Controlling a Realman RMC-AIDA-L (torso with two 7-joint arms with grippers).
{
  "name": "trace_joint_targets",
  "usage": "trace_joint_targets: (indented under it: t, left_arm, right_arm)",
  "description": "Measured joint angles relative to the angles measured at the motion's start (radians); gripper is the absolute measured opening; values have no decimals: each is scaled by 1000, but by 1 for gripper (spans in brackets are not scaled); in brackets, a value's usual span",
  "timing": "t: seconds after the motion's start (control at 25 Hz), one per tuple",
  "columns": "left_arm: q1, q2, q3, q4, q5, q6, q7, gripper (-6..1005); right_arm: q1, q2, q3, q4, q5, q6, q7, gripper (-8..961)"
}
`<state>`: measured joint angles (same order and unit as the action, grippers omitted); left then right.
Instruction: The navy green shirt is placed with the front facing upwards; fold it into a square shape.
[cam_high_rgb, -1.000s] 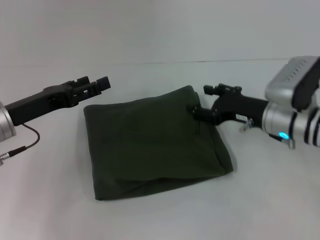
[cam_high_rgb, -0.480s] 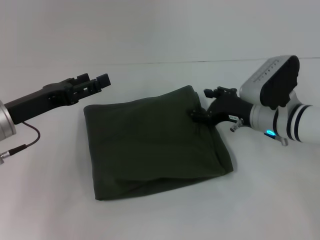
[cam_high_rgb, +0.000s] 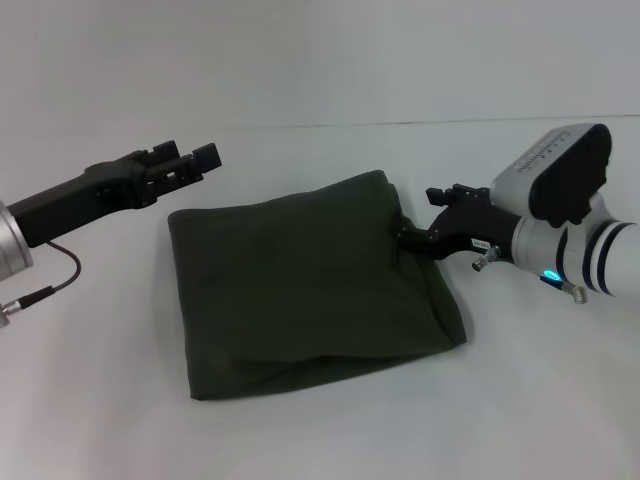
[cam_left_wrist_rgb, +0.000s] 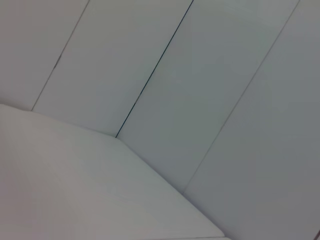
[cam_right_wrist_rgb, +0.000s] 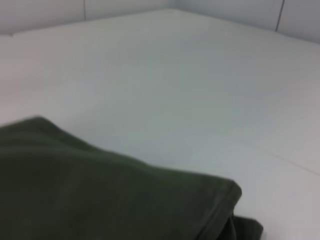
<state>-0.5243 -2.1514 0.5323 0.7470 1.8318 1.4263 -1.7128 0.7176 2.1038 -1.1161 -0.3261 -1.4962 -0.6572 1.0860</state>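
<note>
The navy green shirt (cam_high_rgb: 310, 285) is laid on the white table (cam_high_rgb: 100, 400), folded into a roughly square bundle with only plain green cloth showing; a lower layer is seen protruding along the near edge. It is spread between the two grippers, and nearly all of it lies to the inner side of the right one.

The right gripper (cam_high_rgb: 408, 233) is set low at the far right corner of the shirt, with its tip touching the edge of the cloth. The cloth is not pinched between its fingers, which are parted wide. In the right wrist view a folded corner of the shirt (cam_right_wrist_rgb: 100, 195) is seen close up, with bare table beyond it.

The left gripper (cam_high_rgb: 200, 160) is held above the table just beyond the far left corner of the shirt, apart from the cloth, with nothing in it. How far it is open cannot be told. Only the table and wall panels are shown in the left wrist view.
</note>
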Motion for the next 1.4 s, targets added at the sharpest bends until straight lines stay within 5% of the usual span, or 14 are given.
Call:
trace_joint_targets:
  t: [0.36,0.88,1.4]
  left_arm:
    - [4,-1,2,0,-4,2,1,900]
    - [1,-6,4,0,-6,2,1,900]
    - [9,-10,2,0,-6,2,1,900]
  right_arm:
    - [-102,-5,-5,-123,101,-193,-1,794]
    - [127,6,-90,65,102,2,-1,797]
    - [99,2,-108,85,104,101,12,799]
